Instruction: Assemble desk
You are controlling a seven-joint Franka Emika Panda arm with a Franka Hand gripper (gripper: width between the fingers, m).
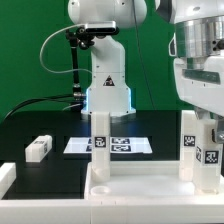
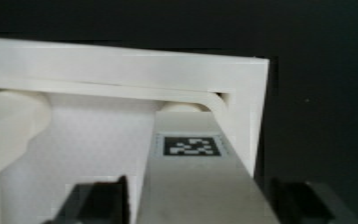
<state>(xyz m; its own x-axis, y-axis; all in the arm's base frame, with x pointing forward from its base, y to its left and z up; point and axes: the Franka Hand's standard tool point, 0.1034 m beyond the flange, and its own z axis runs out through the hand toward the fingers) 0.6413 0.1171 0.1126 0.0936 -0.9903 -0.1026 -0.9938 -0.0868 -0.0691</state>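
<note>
Well, I saw the white desk panel [image 1: 140, 190] lying at the front of the exterior view, near the marker board [image 1: 108, 146]. A standing leg [image 1: 100, 140] rose from it toward that view's left. The jaws hung over its end at that view's right, one on each side of a tagged leg [image 2: 194, 150]. I could not tell if they pinched it. A loose leg [image 1: 38, 148] lay well apart at the far left.
</note>
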